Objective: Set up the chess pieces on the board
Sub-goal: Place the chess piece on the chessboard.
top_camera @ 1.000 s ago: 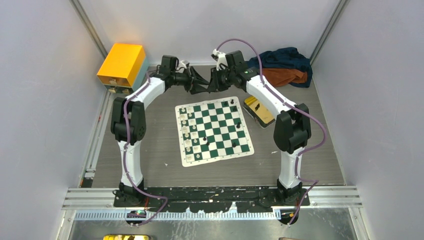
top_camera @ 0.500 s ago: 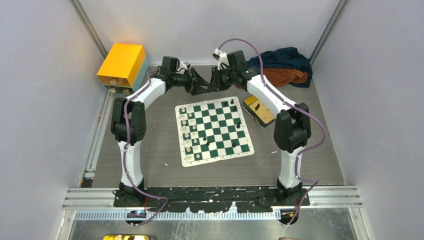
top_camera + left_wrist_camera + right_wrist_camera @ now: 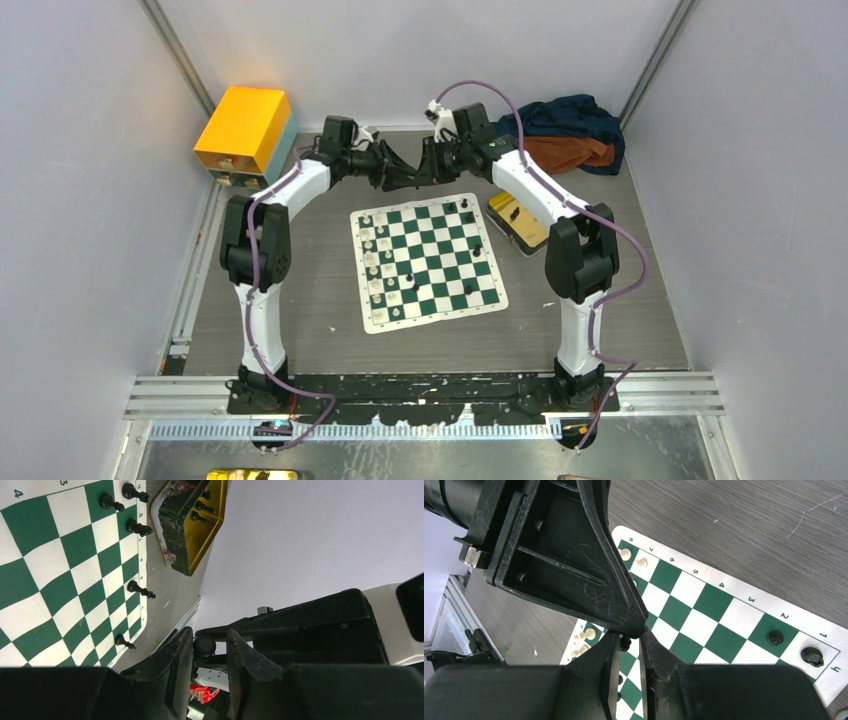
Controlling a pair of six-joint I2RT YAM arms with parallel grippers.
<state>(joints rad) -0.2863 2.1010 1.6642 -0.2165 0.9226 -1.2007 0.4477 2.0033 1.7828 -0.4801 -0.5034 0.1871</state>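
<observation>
My left gripper [image 3: 209, 642] is bracketing the black piece [image 3: 204, 645] in mid-air beyond the far edge of the board [image 3: 437, 315]. Whether it is clamping, I cannot tell. My right gripper [image 3: 628, 639] is pinching that same piece. I am judging this a handover: one grip needs firming before the other releases.

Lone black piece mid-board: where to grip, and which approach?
Take the black piece by its upper part, coming straight down from above. It stands upright, and a white piece stands close by, so a side approach would probably risk a knock.
</observation>
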